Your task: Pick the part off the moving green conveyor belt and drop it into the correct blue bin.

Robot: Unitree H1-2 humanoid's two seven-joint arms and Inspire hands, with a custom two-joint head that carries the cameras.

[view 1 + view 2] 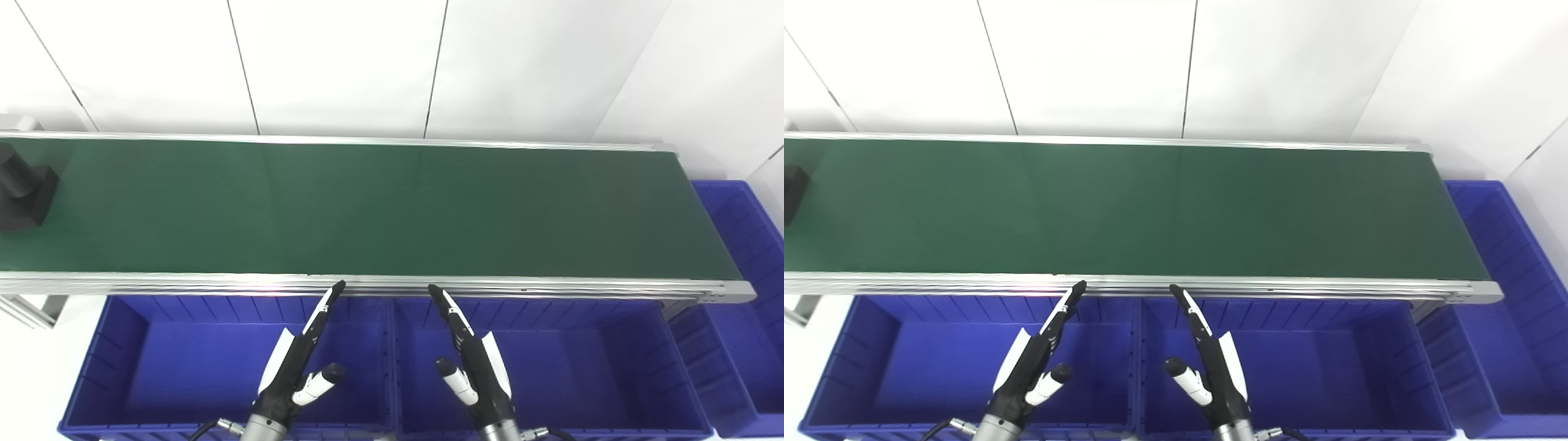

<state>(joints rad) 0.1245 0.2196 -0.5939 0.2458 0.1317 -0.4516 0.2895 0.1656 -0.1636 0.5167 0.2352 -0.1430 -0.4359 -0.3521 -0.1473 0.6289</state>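
A black part (pixel 23 195), a block with a cylinder on top, rides at the far left end of the green conveyor belt (pixel 367 208); in the right eye view only its edge (pixel 792 191) shows. My left hand (pixel 300 361) hovers open over the left blue bin (pixel 131 361), fingers straight and pointing at the belt's near rail. My right hand (pixel 471 361) is open the same way over the middle blue bin (pixel 612 367). Both hands hold nothing and are far from the part.
A third blue bin (pixel 747 294) stands past the belt's right end. An aluminium rail (pixel 490 285) runs along the belt's near edge, just beyond my fingertips. White wall panels stand behind the belt.
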